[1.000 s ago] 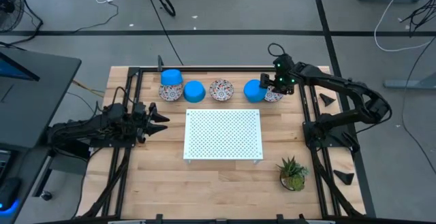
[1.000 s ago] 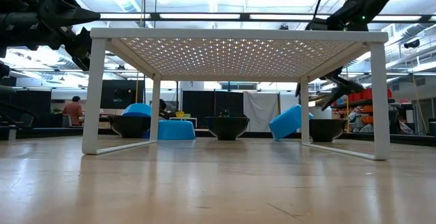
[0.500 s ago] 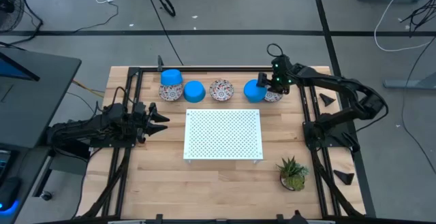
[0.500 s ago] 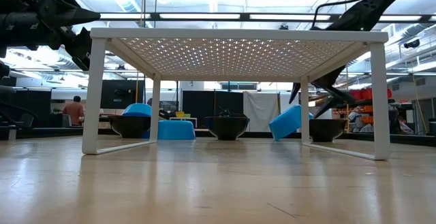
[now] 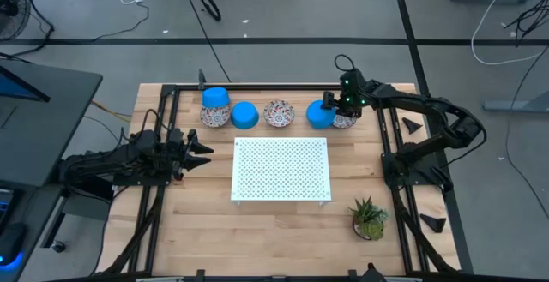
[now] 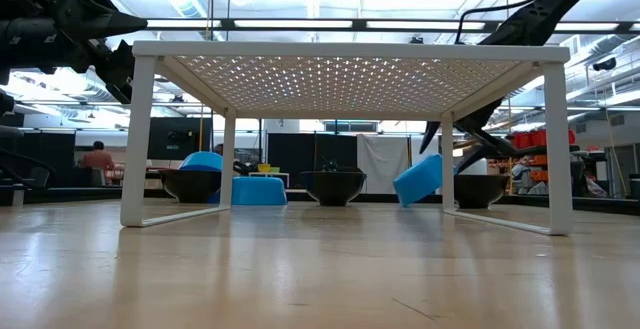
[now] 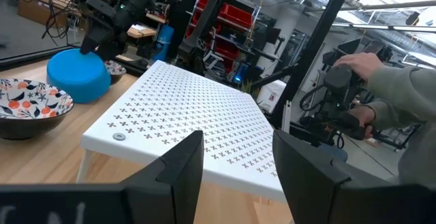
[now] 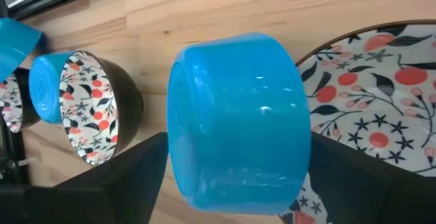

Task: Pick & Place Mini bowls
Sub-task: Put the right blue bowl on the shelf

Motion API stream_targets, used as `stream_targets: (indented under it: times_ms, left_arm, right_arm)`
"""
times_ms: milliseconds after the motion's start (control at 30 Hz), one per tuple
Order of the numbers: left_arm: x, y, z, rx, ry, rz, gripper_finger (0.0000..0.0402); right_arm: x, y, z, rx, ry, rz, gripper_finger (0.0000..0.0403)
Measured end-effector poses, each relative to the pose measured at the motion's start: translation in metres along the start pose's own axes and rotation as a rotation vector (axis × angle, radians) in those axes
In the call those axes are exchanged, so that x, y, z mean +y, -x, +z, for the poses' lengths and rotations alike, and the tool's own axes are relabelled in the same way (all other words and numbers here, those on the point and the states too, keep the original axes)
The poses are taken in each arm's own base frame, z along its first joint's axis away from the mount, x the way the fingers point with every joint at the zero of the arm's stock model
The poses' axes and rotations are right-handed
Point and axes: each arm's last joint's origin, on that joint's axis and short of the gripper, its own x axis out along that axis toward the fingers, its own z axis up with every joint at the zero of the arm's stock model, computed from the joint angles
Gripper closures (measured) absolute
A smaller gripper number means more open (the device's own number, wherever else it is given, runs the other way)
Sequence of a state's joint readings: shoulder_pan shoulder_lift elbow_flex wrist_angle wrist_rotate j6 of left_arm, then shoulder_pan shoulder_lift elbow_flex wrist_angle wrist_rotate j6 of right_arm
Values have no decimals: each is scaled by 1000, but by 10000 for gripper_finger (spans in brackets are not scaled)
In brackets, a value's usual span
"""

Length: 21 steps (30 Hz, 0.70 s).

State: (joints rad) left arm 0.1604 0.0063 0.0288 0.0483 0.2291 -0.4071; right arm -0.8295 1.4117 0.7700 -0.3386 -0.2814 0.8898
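right end effector (image 5: 333,108) lowered, astride tilted blue bowl (image 5: 320,114)

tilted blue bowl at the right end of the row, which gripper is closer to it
Right. The right gripper straddles the tilted blue bowl with open fingers; the left gripper waits left of the white board.

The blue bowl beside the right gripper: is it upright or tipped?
Tipped: the blue bowl leans on the patterned bowl, one edge raised.
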Motion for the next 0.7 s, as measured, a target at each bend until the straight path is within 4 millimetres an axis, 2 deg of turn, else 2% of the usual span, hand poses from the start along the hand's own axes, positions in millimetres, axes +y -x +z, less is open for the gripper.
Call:
stream_targets:
  times_ms: [400,500,700]
  left_arm:
    - [0,0,0,0,0,0,220]
    - [0,0,0,0,0,0,220]
    - [0,0,0,0,0,0,220]
  right_arm:
    - [0,0,0,4,0,2,173]
    - [0,0,0,4,0,2,177]
    - [0,0,0,15,1,14,159]
